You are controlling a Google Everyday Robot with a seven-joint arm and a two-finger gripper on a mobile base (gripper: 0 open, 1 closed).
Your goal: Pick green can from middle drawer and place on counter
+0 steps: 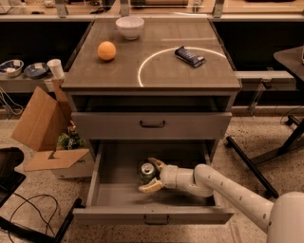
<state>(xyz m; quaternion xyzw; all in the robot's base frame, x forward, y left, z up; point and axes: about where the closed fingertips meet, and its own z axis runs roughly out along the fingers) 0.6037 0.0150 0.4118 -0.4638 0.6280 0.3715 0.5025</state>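
Speckled terrazzo floor (pixel 266 130), dim lab room, pale long shelf (pixel 261 8) with metal posts across the back. Dead centre you've got the flat grey-brown rectangular counter (pixel 95 76), matte, with a thin white circle line (pixel 142 66) on its right half.

On it:
- round orange ball (pixel 107 51), outside the circle at 9 o'clock
- smooth white round bowl (pixel 129 27) at 11 o'clock
- glossy dark blue snack wrapper (pixel 190 56), inside the circle toward 12 o'clock; print too small to read

Under the top there's a shut grey drawer front (pixel 152 126) with a dark bar handle. Below that the wide shallow grey metal middle drawer (pixel 95 175) is pulled out, showing a flat floor and low walls.

The small green can (pixel 147 173), silver top and pull tab, stands upright near the middle of that drawer floor. Its label isn't legible.

Your white tubular arm (pixel 228 192) enters from 4 o'clock. The gripper (pixel 147 176) is at the can, with the cream jaws spread. One finger sits at the can's 1 o'clock, the other at its 6 o'clock, and the can is between them. You can't tell if they touch it.

An open brown cardboard box (pixel 40 121) sits at 9 o'clock of the cabinet, and black cables (pixel 33 213) lie on the floor at 7 o'clock.
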